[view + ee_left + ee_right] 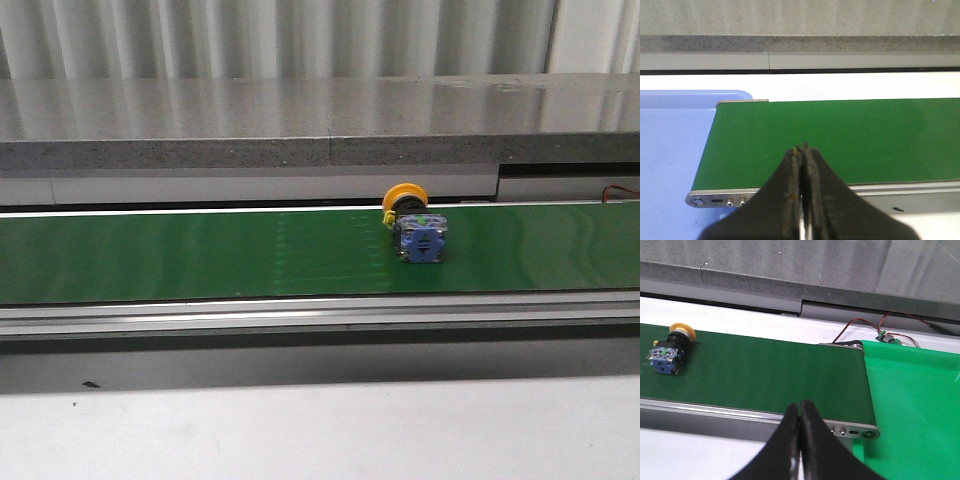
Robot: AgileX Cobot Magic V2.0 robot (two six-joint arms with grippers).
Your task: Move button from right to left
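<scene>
On the green belt [200, 255] right of its middle, I see the button [413, 226] lying head-away; my right gripper [800, 410], pinched empty, sits nearer than my closed left gripper [802, 152].

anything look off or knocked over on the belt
The button lies on its side on the green belt, yellow head toward the far edge, not upright. Both claws, left and right, are shut and empty.

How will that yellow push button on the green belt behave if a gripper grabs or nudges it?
The button looks rigid, so it probably won't deform. Lying on its side, its round head may let it pivot or roll when nudged. Its boxy contact block likely gives flat faces to grip.
</scene>
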